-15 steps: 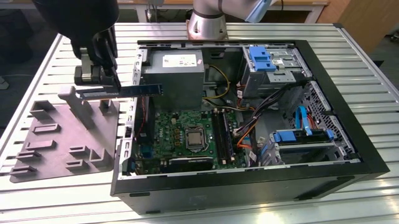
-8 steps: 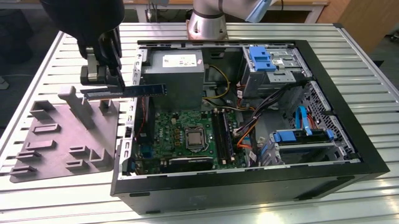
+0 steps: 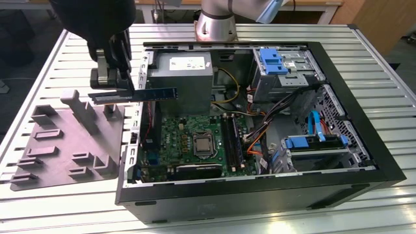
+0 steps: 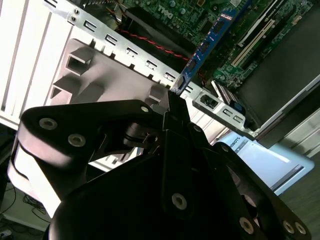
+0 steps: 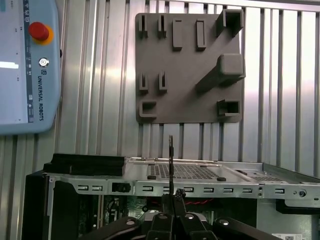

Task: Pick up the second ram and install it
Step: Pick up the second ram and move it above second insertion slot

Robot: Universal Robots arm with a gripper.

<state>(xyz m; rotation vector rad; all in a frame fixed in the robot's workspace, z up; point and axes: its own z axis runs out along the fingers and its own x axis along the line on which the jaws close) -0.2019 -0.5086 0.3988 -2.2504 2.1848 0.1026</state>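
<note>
Exterior view: gripper [image 3: 120,85] is clenched near the middle of the second ram [image 3: 140,93]. The stick is held level in the air, above the PC case [image 3: 247,195] wall on the exterior view's left. One end reaches in over the case interior, near the PSU [image 3: 179,73]. The grey tray [image 3: 58,151] lies outside the case, just beside that same wall, on the slatted table [image 3: 383,73]. The motherboard [image 3: 179,134] lies flat on the case floor, w/ long black sockets [image 3: 231,139] running along it. Can't tell if any socket is filled.

Second wrist view: gripper [image 4: 173,100] fingers are pinched together on the ram [image 4: 206,42], which sticks out from the tips as a thin blue-edged strip. It crosses the case's slotted metal rail [image 4: 120,47], w/ its far end over the motherboard [image 4: 197,15] inside the case. The tray [image 4: 95,75] sits outside the case, just past the rail.

First wrist view: gripper [image 5: 172,200] grips the ram [image 5: 171,160], seen edge-on as a thin dark line. It rises from the fingertips and crosses the case's top rail [image 5: 200,189]. The tray [image 5: 185,75] lies flat on the table [image 5: 90,75] beyond the case. A teach pendant [image 5: 25,75] lies on the table too, well apart from the case.
</note>
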